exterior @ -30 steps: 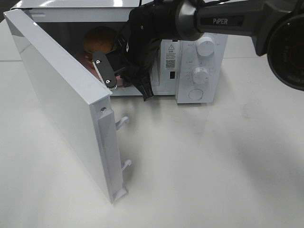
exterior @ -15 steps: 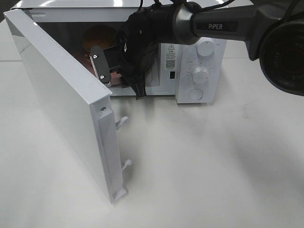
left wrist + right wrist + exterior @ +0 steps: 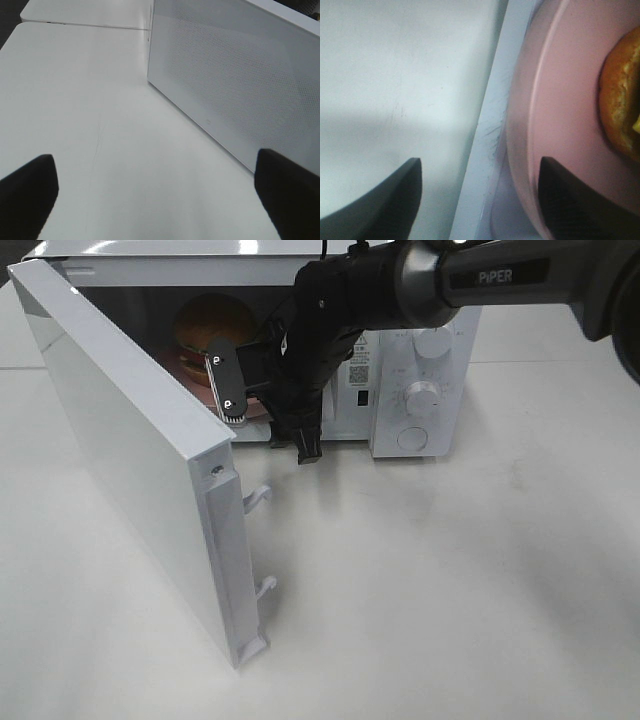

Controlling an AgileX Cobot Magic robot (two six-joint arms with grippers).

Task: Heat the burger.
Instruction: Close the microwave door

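Here, with the right gripper [image 3: 480, 167] spread wide and holding nothing at the rim of the pink plate [image 3: 555, 105], on which the burger [image 3: 212, 322] sits inside the microwave [image 3: 440, 370], draw the arm straight back clear of the open door [image 3: 130, 460] before shutting it.

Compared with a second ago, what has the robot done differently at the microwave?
The right gripper has opened its jaws and let go of the pink plate, then drawn back slightly from the microwave. The burger sits on the plate inside as before, the door is still open, and the left gripper stayed open.
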